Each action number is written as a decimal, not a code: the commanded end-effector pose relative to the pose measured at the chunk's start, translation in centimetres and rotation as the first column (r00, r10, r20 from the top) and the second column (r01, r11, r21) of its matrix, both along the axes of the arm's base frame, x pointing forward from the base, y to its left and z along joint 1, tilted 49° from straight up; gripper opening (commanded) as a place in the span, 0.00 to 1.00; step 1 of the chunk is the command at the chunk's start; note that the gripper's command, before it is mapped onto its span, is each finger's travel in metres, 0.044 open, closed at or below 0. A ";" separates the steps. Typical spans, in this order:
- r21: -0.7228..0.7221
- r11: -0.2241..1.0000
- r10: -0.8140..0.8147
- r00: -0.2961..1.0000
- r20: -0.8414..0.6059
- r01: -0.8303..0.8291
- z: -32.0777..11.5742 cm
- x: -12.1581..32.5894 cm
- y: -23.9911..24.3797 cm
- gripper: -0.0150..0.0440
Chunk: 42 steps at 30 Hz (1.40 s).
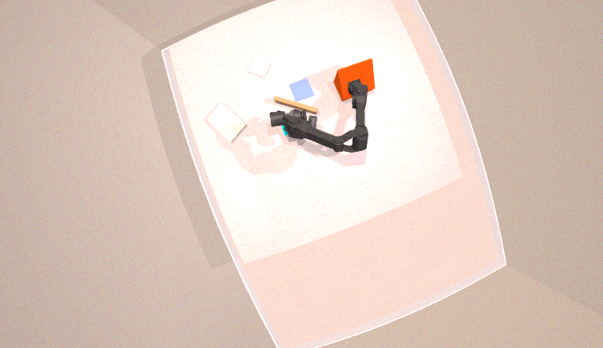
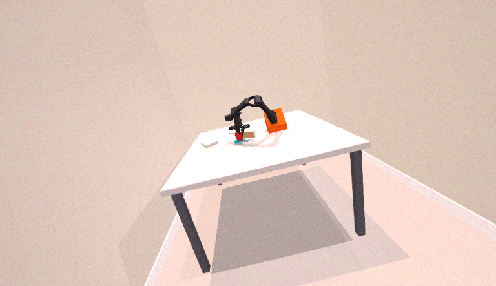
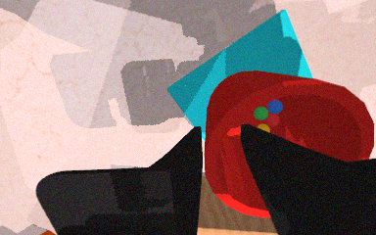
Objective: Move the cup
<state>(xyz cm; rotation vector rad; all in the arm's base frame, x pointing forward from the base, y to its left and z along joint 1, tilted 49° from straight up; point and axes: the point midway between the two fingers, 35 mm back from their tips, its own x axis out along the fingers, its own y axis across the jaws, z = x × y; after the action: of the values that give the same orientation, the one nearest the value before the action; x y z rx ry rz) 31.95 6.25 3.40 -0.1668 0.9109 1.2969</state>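
Matte dark-grey jointed arm [image 1: 330, 138] with tapered black fingers.

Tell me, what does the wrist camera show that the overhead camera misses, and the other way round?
Only the wrist view shows the red cup and the coloured marbles inside it, with the gripper fingers parted on either side of the cup's wall. It also shows most of the cyan pad under the cup.

Only the top view shows the whole arm, its orange base, the pale blue pad and two white blocks.

Both show the gripper and some of the cyan pad, though from above it is only a sliver.
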 end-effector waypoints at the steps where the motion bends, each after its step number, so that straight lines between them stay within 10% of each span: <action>1: 0.000 1.000 0.002 1.000 0.000 -0.002 0.0 0.0 -0.1 0.47; 38: 0.001 1.000 0.001 1.000 -0.003 -0.001 3.1 0.3 -3.7 0.47; 42: 0.004 1.000 -0.002 1.000 -0.003 0.002 3.0 0.3 -3.4 0.65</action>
<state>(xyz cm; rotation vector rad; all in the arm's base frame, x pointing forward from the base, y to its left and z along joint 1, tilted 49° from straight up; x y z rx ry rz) 32.27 2.75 6.40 -0.1610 0.9106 1.2969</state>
